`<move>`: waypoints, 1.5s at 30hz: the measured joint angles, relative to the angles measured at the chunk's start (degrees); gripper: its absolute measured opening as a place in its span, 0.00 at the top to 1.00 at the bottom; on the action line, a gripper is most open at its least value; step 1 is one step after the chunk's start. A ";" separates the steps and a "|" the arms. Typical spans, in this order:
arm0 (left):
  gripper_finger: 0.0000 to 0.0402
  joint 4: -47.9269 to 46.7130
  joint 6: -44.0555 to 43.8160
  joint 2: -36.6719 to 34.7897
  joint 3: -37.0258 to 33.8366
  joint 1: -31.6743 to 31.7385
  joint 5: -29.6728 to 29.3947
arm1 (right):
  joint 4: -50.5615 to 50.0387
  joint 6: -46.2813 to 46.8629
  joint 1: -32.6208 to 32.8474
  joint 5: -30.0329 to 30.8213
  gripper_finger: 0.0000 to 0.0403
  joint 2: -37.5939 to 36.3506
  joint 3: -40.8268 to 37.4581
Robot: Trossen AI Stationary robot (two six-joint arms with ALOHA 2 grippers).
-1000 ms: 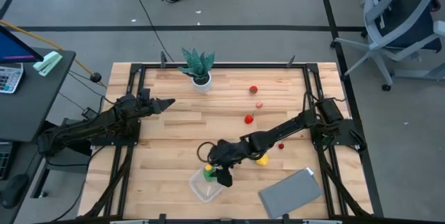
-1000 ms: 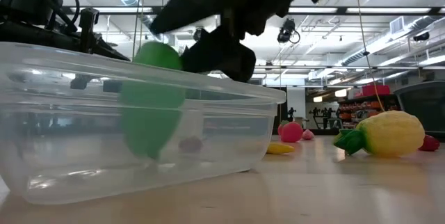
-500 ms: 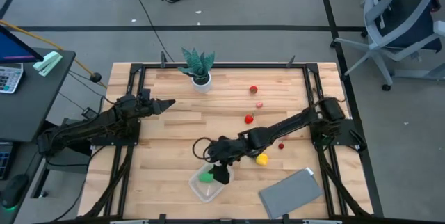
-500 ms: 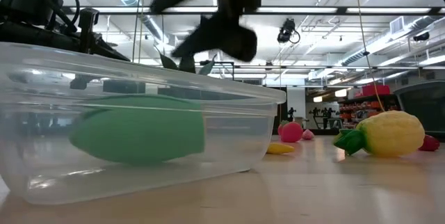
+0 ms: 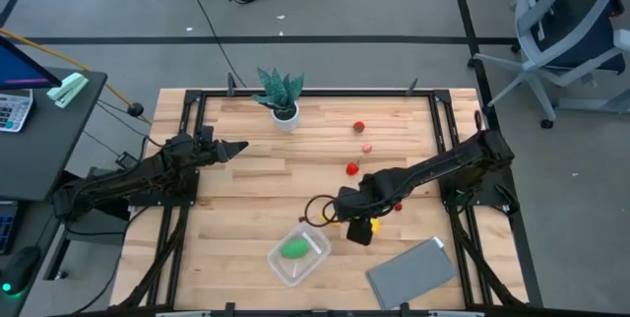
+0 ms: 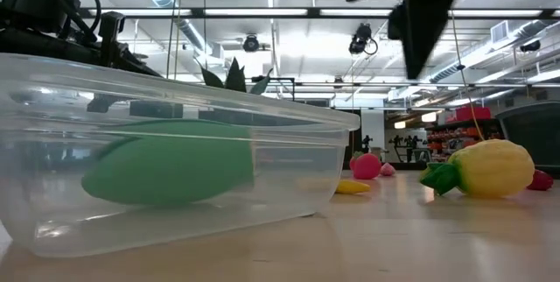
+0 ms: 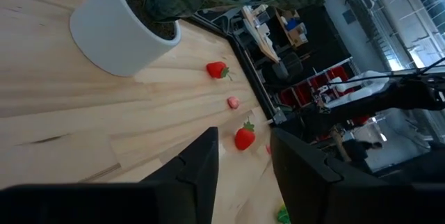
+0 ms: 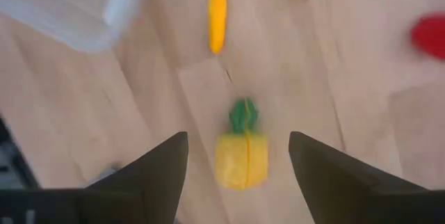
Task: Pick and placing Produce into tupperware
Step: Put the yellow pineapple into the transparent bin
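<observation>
Now right tool (image 5: 360, 230) spread, empty, above toy pineapple (image 8: 242, 156); green produce (image 5: 293, 250) inside tupperware (image 5: 317, 258). Left tool (image 5: 236, 146) spread at surface's 9 o'clock.

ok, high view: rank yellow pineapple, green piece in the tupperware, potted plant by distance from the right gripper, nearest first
1. yellow pineapple, right beside the right gripper.
2. green piece, inside the tupperware, toward the left arm's side.
3. potted plant, at the table's far edge.

A spiky green plant in a white pot (image 5: 283, 95) stands near the far edge of the wooden table (image 5: 236, 199). A flat grey sheet (image 5: 411, 273) lies at the near right corner. An office chair (image 5: 576, 36) stands on the floor beyond the table.
</observation>
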 joint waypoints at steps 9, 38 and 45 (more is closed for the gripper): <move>0.64 -1.14 0.05 0.01 0.00 0.01 1.47 | 0.59 1.98 -0.46 -6.57 0.36 1.90 -10.30; 0.62 -2.81 0.11 0.01 0.00 0.00 2.14 | 14.67 -2.78 -0.46 -7.25 0.36 1.61 -18.24; 0.63 -2.83 0.11 0.01 -0.02 0.02 2.12 | 15.41 -0.54 -0.46 -6.69 0.40 1.61 -19.48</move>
